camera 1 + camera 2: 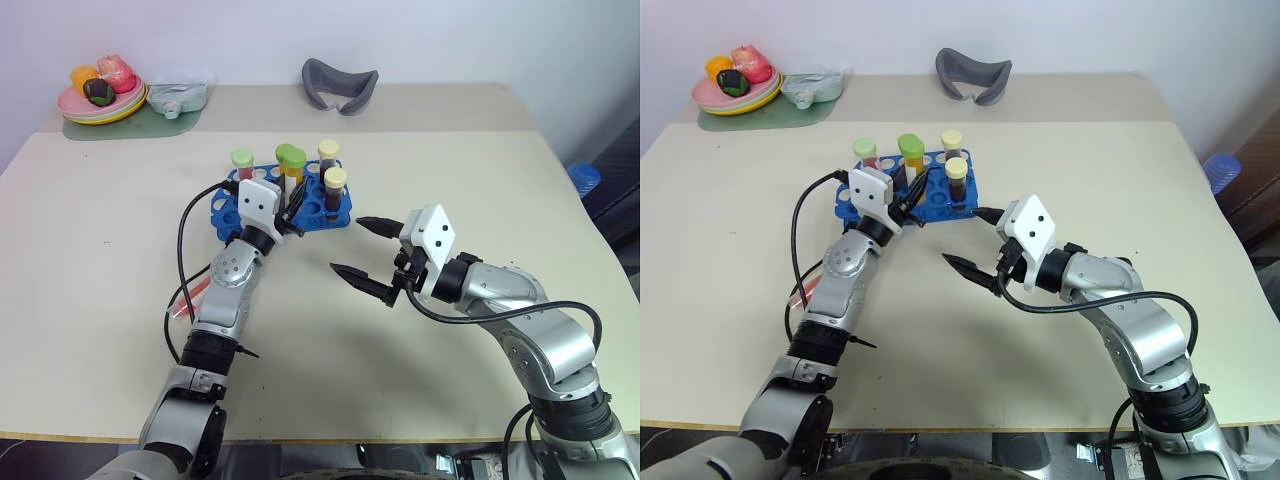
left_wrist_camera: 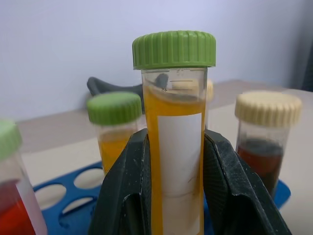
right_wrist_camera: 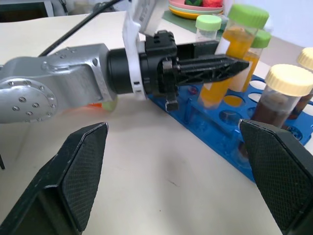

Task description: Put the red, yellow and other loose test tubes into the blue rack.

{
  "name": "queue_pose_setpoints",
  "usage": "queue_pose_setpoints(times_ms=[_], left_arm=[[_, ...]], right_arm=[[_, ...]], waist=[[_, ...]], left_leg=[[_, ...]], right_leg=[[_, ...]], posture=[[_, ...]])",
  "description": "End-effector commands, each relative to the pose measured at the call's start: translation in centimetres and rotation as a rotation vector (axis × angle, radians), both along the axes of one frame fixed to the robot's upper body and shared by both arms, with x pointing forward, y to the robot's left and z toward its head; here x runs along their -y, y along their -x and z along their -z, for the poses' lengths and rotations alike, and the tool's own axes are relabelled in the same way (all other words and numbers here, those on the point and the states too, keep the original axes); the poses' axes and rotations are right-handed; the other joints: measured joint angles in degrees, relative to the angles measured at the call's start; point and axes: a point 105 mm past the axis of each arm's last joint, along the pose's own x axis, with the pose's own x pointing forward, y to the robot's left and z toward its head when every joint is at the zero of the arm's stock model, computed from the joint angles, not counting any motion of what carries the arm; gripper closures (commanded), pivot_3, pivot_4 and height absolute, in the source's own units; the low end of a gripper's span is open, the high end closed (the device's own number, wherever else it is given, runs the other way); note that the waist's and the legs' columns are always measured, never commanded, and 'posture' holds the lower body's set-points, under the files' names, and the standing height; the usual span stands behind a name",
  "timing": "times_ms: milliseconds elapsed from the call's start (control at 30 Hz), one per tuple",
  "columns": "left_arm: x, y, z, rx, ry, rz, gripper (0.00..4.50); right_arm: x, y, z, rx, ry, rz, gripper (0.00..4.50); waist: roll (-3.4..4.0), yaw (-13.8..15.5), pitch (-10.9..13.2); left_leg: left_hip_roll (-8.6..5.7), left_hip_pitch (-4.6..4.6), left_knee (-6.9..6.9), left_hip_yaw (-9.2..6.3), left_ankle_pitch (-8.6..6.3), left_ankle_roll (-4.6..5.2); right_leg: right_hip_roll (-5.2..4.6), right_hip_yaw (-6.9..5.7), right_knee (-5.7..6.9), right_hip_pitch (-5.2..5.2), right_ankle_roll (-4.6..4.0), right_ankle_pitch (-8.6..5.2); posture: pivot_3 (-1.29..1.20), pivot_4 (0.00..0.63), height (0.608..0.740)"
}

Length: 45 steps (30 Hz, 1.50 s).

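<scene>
The blue rack (image 1: 224, 216) stands mid-table. It holds a red-filled tube with a pale green cap (image 1: 242, 160) and two dark-filled tubes with cream caps (image 1: 335, 181). My left gripper (image 1: 291, 203) is shut on a yellow-filled tube with a green cap (image 2: 176, 142). That tube stands slightly tilted over the rack's holes, beside another yellow tube (image 2: 113, 117); its lower end is hidden. My right gripper (image 1: 348, 245) stands open just off the rack's near right corner, with nothing between its fingers. A red tube (image 1: 189, 299) lies on the table beside my left forearm.
Stacked plates with toy food (image 1: 100, 100) and a clear container (image 1: 180, 97) sit on a green mat at the far left corner. A grey curved object (image 1: 340, 85) lies at the far edge. A blue item (image 1: 583, 178) stands beyond the table's right edge.
</scene>
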Motion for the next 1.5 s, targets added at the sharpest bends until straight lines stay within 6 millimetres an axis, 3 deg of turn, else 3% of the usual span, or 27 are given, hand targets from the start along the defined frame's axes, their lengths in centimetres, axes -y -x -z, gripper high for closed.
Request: queue_pose_setpoints(times_ms=[33, 200, 433, 467, 633, 800, 900, 1000, 1167, 1233, 1333, 1500], left_arm=[[0.3, 0.1, -1.7, 0.074, 0.021, 0.006, 3.68], [0.2, 0.2, -1.3, 0.071, 0.025, 0.008, 3.68], [-0.3, 0.9, -2.2, 0.103, 0.047, 0.022, 0.17], [-0.4, 1.1, -2.5, 0.113, 0.047, 0.022, 0.02], [-1.8, 3.0, -5.4, 0.21, 0.007, 0.026, 0.02], [-4.9, 5.0, -9.6, 0.264, -0.05, 0.002, 0.02], [-6.3, 5.9, -10.6, 0.132, -0.068, 0.069, 0.02], [-7.6, 6.9, -9.8, -0.059, -0.162, 0.1, 0.02], [-10.4, 9.2, -6.3, -0.449, -0.485, 0.034, 0.02], [-11.1, 9.6, -5.7, -0.56, -0.478, 0.022, 0.02], [-11.7, 10.7, -2.9, -0.862, -0.532, 0.031, 0.02], [-12.1, 11.1, -0.9, -1.092, -0.63, 0.026, 0.02]], right_arm=[[-0.3, 0.6, -1.2, 0.05, -0.017, -0.018, 0.1], [-0.4, 0.6, -1.3, 0.053, -0.019, -0.018, 0.1], [-0.7, 0.6, -1.3, 0.054, -0.023, -0.028, 0.1], [-0.7, 0.6, -1.3, 0.054, -0.024, -0.029, 0.1], [-0.8, 0.8, -1.3, 0.056, -0.026, -0.033, 0.1], [-0.6, 0.9, -1.4, 0.053, -0.024, -0.033, 0.1], [-0.6, 0.9, -1.3, 0.049, -0.023, -0.038, 0.1], [-0.6, 0.8, -1.2, 0.044, -0.02, -0.046, 0.1], [-0.8, 0.7, -1.1, 0.037, -0.022, -0.068, 0.1], [-1.0, 0.6, -1.1, 0.034, -0.024, -0.078, 0.1], [-1.5, 0.5, -1.0, 0.032, -0.028, -0.105, 0.1], [-2.1, 0.4, -1.0, 0.035, -0.031, -0.131, 0.1]], waist=[[0.0, -0.02, 0.0], [0.0, -0.01, 0.0], [0.0, -0.09, 0.0], [0.0, -0.09, 0.0], [0.0, -0.17, 0.0], [0.0, -0.19, 0.0], [0.0, -0.25, 0.0], [0.0, -0.26, 0.01], [-0.01, -0.53, 0.06], [0.01, -0.28, 0.07], [-0.09, -0.18, 0.1], [-0.09, -0.32, 0.1]], left_leg=[[0.0, 0.0, 0.0, 0.0, 0.0, 0.0], [0.0, 0.0, 0.0, 0.0, 0.0, 0.0], [0.0, 0.01, -0.01, -0.01, 0.0, 0.0], [0.0, 0.01, -0.01, 0.0, 0.0, 0.0], [0.01, 0.01, -0.02, -0.01, 0.0, 0.0], [0.02, 0.01, -0.01, -0.02, 0.0, 0.0], [0.03, 0.02, -0.03, -0.03, 0.0, 0.0], [0.03, 0.03, -0.04, -0.03, 0.0, 0.01], [0.05, 0.04, -0.08, -0.05, -0.01, 0.02], [0.04, 0.05, -0.08, -0.04, -0.01, 0.02], [0.04, 0.04, -0.04, -0.06, -0.01, 0.02], [0.05, 0.02, -0.12, -0.06, -0.02, 0.03]], right_leg=[[0.0, 0.0, 0.0, 0.0, 0.0, 0.0], [0.0, 0.0, 0.0, 0.0, 0.0, 0.0], [0.01, 0.0, 0.0, 0.0, 0.0, 0.0], [0.01, 0.0, 0.0, 0.0, 0.0, 0.0], [0.01, 0.01, 0.02, -0.02, 0.0, 0.0], [0.01, 0.0, 0.03, 0.0, 0.0, 0.0], [0.02, 0.0, 0.04, -0.01, 0.0, 0.0], [0.01, -0.01, 0.03, 0.01, 0.0, -0.01], [0.05, 0.0, 0.06, -0.03, 0.0, -0.02], [0.04, 0.0, 0.06, -0.02, -0.01, -0.02], [0.04, -0.03, 0.05, 0.02, -0.01, -0.02], [0.07, -0.02, 0.03, -0.06, -0.01, -0.03]], posture=[[0.0, 0.15, 0.74], [0.0, 0.15, 0.74], [0.0, 0.15, 0.74], [0.0, 0.15, 0.74], [0.0, 0.15, 0.74], [0.0, 0.15, 0.74], [0.0, 0.15, 0.74], [0.0, 0.15, 0.74], [0.0, 0.15, 0.74], [0.0, 0.15, 0.74], [0.0, 0.15, 0.74], [0.0, 0.15, 0.74]])
